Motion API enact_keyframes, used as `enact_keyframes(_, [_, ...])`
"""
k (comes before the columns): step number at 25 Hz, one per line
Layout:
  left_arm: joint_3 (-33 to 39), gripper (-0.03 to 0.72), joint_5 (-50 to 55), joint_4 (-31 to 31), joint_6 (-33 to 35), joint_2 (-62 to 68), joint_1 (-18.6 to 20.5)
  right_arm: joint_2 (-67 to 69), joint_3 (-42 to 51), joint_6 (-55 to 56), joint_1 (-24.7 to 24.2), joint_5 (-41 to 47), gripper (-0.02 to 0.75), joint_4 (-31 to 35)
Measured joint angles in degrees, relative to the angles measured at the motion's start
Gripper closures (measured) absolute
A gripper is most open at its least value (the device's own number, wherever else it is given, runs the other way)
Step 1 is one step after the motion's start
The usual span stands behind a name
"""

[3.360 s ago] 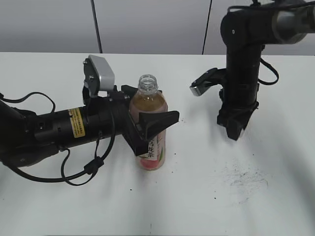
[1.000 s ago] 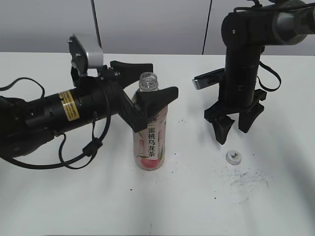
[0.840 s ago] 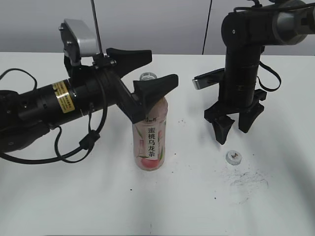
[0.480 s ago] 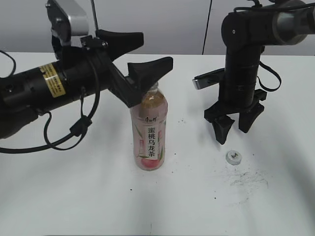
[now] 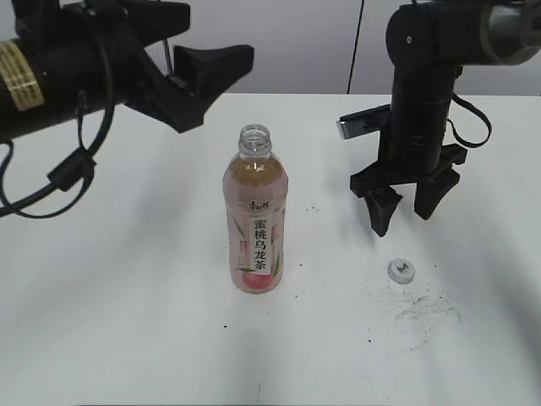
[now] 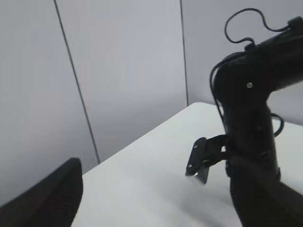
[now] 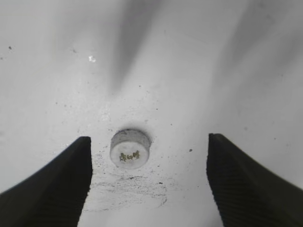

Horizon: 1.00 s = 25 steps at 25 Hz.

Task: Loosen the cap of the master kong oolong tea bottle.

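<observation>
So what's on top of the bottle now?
Nothing: the bottle stands with its neck open and no cap on it. The cap lies on the table, below the open right gripper. The left gripper is raised away, open.

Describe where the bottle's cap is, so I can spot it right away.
On the white table, look right of the open tea bottle, just below the open right gripper. The cap lies there beside dark scuff marks: a small round grey-white disc, the only loose item on the table.
</observation>
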Motion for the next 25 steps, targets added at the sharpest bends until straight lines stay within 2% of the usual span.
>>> enact_keyframes(6, [0.0, 0.122, 20.08, -4.68, -0.3, -10.72, 0.0, -3.01, 0.0, 3.46, 0.0, 0.0, 0.174, -0.13])
enact_keyframes(11, [0.0, 0.125, 41.31, -15.47, -0.43, -19.58, 0.0, -7.28, 0.0, 4.82, 0.0, 0.0, 0.174, -0.13])
enact_keyframes(18, [0.0, 0.125, 67.96, -25.14, 0.1, -32.66, 0.0, -17.28, 1.64, 5.16, 0.0, 0.6, 0.183, -0.08])
enact_keyframes(25, [-0.01, 0.125, 92.41, -31.34, 15.08, -48.78, 0.0, -33.05, 9.45, 5.0, 0.1, 0.59, 0.192, 0.34])
